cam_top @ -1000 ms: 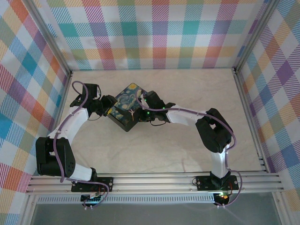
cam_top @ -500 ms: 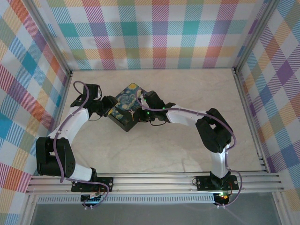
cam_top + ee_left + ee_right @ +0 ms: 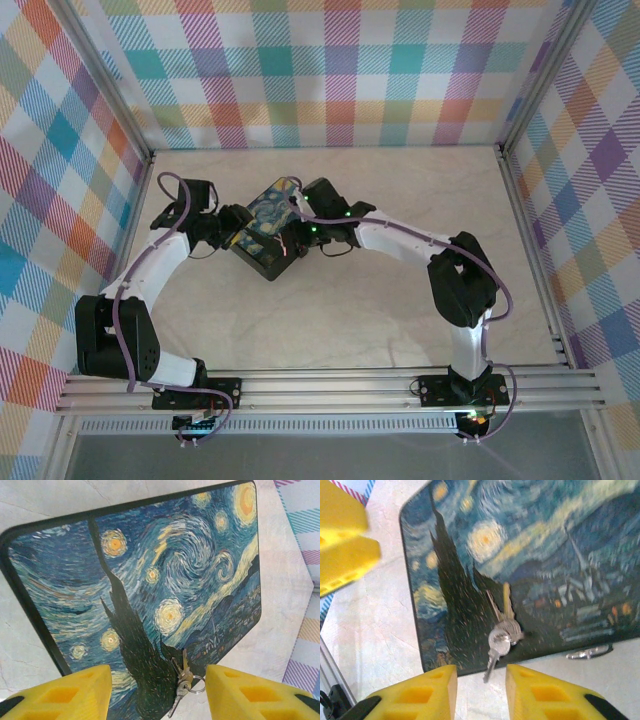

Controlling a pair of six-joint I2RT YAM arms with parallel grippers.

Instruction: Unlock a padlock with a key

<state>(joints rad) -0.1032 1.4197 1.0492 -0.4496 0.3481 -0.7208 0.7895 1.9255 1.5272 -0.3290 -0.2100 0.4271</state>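
My left jaws stand half wide, their yellow fingers [image 3: 65, 692] low at either side of the left wrist view, and they hold nothing. Between them, further off and untouched, lies the key [image 3: 181, 685], one of a small bunch on a ring. The bunch rests on the blue-and-yellow starry lid of the black box [image 3: 150, 580], right at the lid's near edge, and the tip of one slim silvery key pokes out past that edge over the pale surface [image 3: 280, 610].

My right jaws are parted more narrowly, and the gap between their fingers [image 3: 420, 695] is empty. The same key [image 3: 500, 640] lies just beyond that gap, not touching either pad, with a brass-coloured one beside it pointing up the lid. Along the box [image 3: 560, 540] edge to the right sits a small silvery metal piece [image 3: 589, 653]; I cannot tell what it is. At the upper left of this view a yellow finger [image 3: 342, 535] of my left jaws shows.

From above, both my wrists meet over the box [image 3: 265, 215], left from the left and right from the right, on the marbled surface [image 3: 330, 320]
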